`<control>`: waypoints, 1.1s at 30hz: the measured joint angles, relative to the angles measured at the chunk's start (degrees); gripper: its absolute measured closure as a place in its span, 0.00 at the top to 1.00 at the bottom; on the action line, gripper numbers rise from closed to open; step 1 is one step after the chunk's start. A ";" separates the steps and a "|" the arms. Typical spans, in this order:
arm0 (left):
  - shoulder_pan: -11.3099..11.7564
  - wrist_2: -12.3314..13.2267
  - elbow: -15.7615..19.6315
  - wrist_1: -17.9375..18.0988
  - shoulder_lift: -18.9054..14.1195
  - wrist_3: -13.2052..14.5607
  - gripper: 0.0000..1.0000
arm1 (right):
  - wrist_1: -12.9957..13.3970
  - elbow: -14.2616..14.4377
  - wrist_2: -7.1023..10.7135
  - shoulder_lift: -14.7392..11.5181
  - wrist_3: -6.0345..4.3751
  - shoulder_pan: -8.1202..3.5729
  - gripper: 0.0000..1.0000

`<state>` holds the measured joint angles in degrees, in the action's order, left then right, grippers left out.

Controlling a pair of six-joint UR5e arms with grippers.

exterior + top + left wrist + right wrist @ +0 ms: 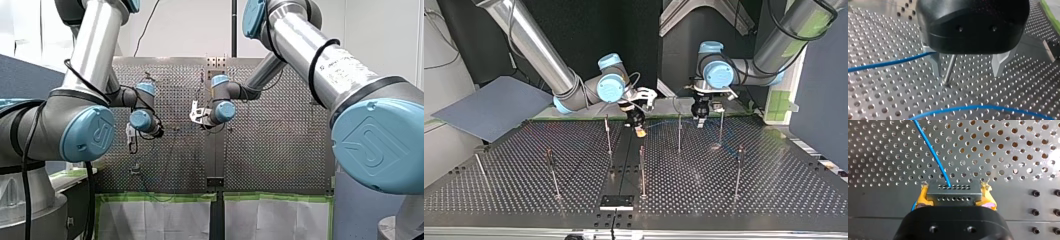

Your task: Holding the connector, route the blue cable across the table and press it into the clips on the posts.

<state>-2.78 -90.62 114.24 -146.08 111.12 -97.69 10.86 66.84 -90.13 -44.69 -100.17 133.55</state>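
The connector [953, 190] is clamped in the closed right claw [954, 195], the blue cable [933, 152] trailing over the surface [885, 95]; the left claw [966, 73] is held open astride a post [950, 70]. Slack could be snagged on that post, or the connector twisted loose under tension

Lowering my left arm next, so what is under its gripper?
A post stands between the open fingers, on the table. The blue cable reaches one finger. The gripper hides the post's top.
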 joint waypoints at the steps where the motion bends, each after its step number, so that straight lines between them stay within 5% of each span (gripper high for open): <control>1: -0.12 -0.13 0.41 -0.04 -0.42 0.06 0.99 | -0.01 0.00 0.01 0.00 -0.04 -0.03 0.00; 17: -3.29 2.17 7.95 4.89 -6.97 -1.22 0.99 | -2.36 0.09 -0.11 -0.01 0.47 -0.34 0.00; 25: -6.99 -0.51 10.33 6.49 -7.15 -3.01 0.99 | -2.67 0.09 -0.06 -0.01 0.49 -1.24 0.00; 33: -10.84 -3.59 8.46 8.00 -6.96 -4.10 0.99 | -2.92 0.09 0.03 -0.03 0.72 -1.91 0.00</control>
<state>-13.62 -94.21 122.70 -138.07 104.16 -101.78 7.94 66.93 -90.10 -44.72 -99.45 131.64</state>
